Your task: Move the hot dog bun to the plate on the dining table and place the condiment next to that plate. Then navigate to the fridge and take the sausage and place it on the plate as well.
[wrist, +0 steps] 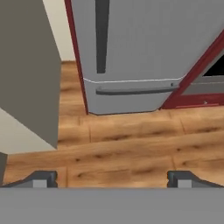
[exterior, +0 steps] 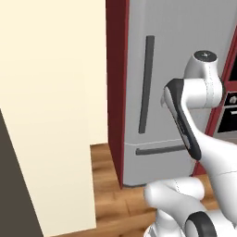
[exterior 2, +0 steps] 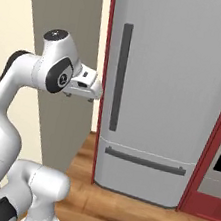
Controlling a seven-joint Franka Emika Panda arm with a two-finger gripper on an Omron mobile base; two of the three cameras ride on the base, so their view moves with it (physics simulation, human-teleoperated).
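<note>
the robot stands on the wooden floor [wrist: 131, 144] in front of the fridge [exterior 2: 180, 68], and the fridge door is closed, so the sausage is presumably inside and cannot be seen. the step in hand seems to be the end of the drive to the fridge and the start of opening it.

going left to right in the right base view: first the pale wall [exterior 2: 59, 33], then the hand [exterior 2: 88, 89] held up just beside the left edge of the fridge, then the long dark door handle [exterior 2: 120, 76], and at the far right the red cabinet [exterior 2: 213, 164]. the hand is open wide and empty; in the hand view its two tips stand far apart at the bottom, with only floor between them.

to do this step well, the robot should probably bring the open hand level with the vertical handle, put the fingers around the bar and not beside it, and pull along the arc of the door.

the hand view shows the lower drawer handle [wrist: 135, 91] from above. the left base view shows the arm from behind, in front of the fridge's right side, and the red side panel [exterior: 116, 83] of the fridge housing.
</note>
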